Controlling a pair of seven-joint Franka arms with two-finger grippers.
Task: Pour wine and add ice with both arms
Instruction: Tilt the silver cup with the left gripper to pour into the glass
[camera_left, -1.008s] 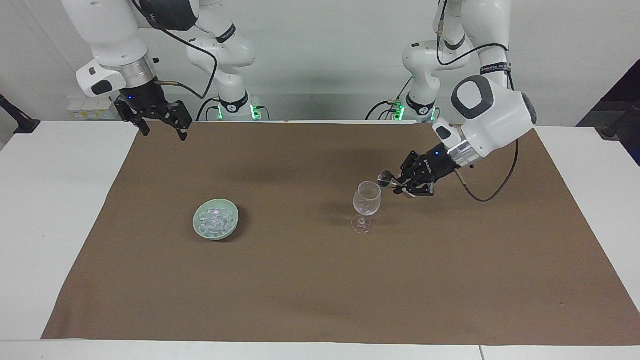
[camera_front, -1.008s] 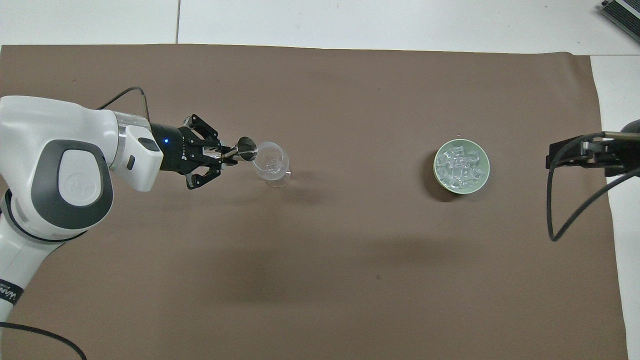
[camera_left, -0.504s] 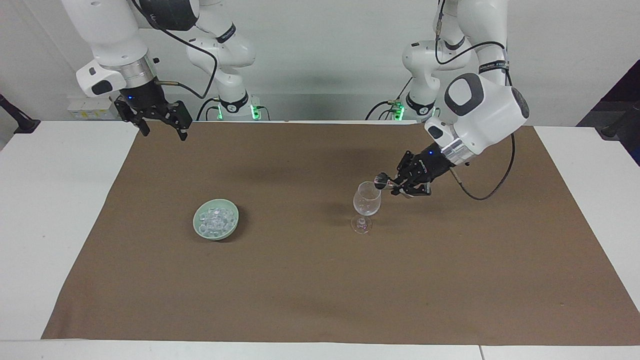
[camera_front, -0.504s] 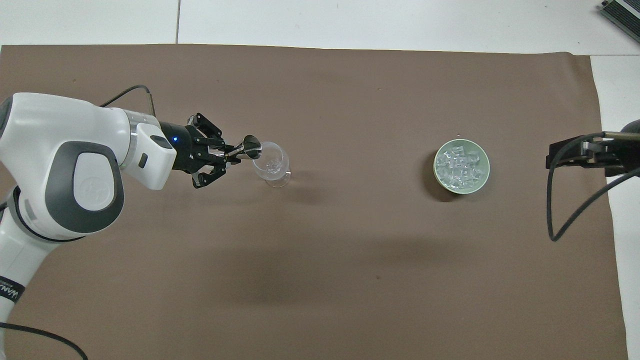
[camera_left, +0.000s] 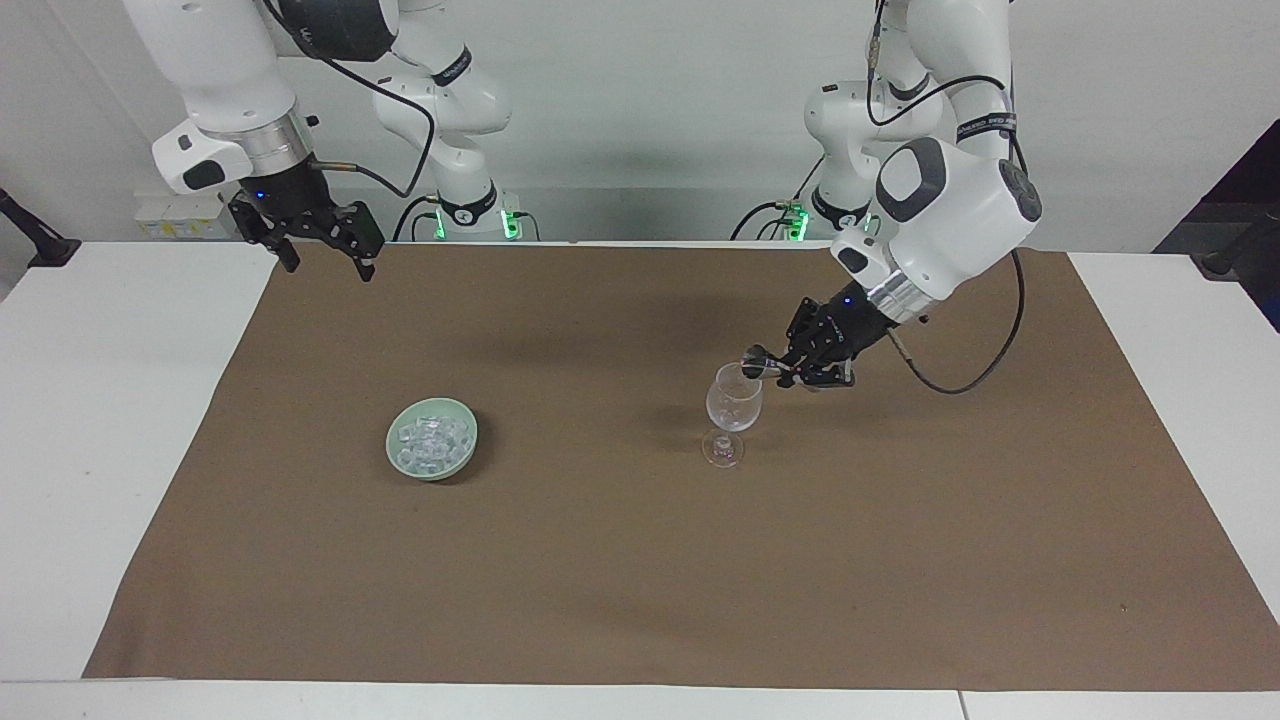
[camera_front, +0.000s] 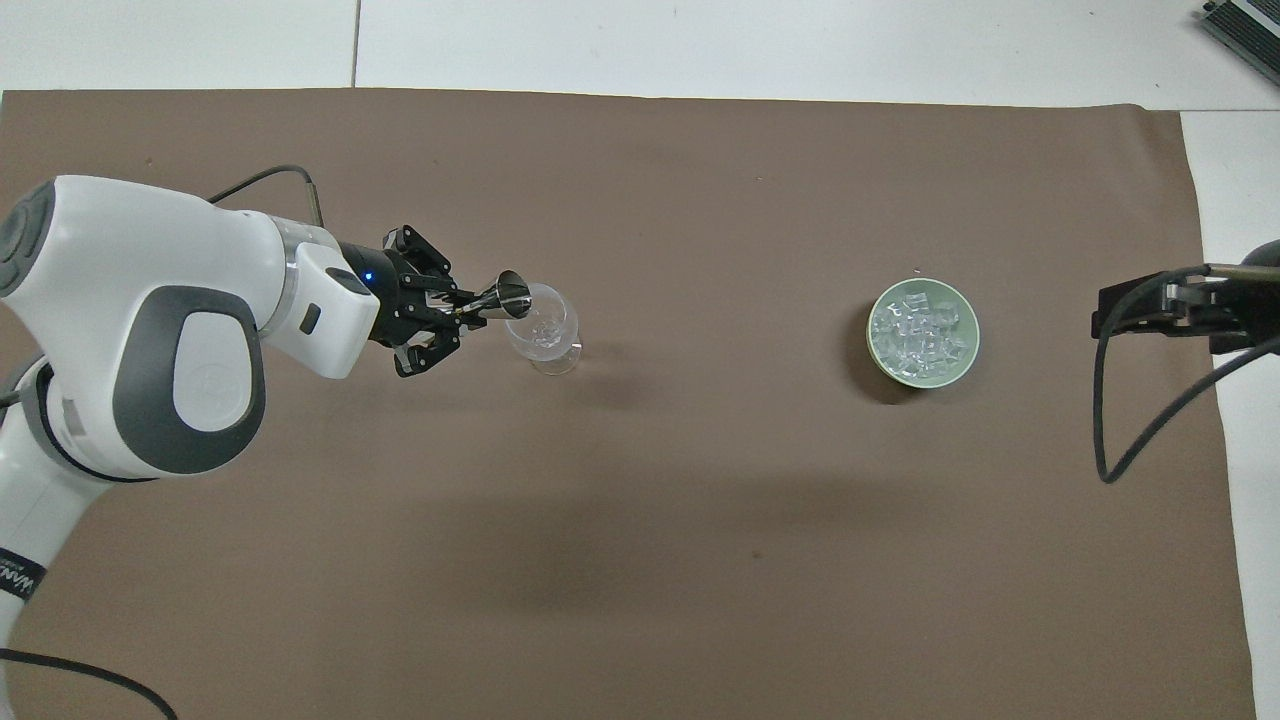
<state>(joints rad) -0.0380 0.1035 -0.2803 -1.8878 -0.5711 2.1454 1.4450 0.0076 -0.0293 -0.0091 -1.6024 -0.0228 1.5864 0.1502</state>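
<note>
The left pincer (camera_left: 790, 368) is clamped on a small metal measuring cup (camera_left: 757, 361), which it holds tipped on its side with the mouth at the rim of the clear stemmed glass (camera_left: 733, 410); the glass stands upright on the brown cloth (camera_left: 640, 560) covering the desk, toward the left arm's end. My reading is that the wine pour is in hand, though no stream shows and I cannot tell how much liquid has reached the bowl of the glass (a faint reddish tint sits low at the stem, nothing more). The ice (camera_left: 432, 437) lies heaped in the pale green bowl (camera_left: 455, 462), on the cloth toward the right arm's end and well apart from the glass, so that step looks not yet begun. The right pincer (camera_left: 318, 245) waits with its jaws spread wide and empty, over the cloth's edge at the right arm's side. The chief risk I see is the cup's lip: it sits so close to the rim that a slight dip or sideways drift of the wrist could knock the glass, and a tall, narrow-footed stem would likely topple. A cup mouth set too far outside the rim would instead send wine onto the cloth. Later, cubes dropped from too high could splash or tip it.
</note>
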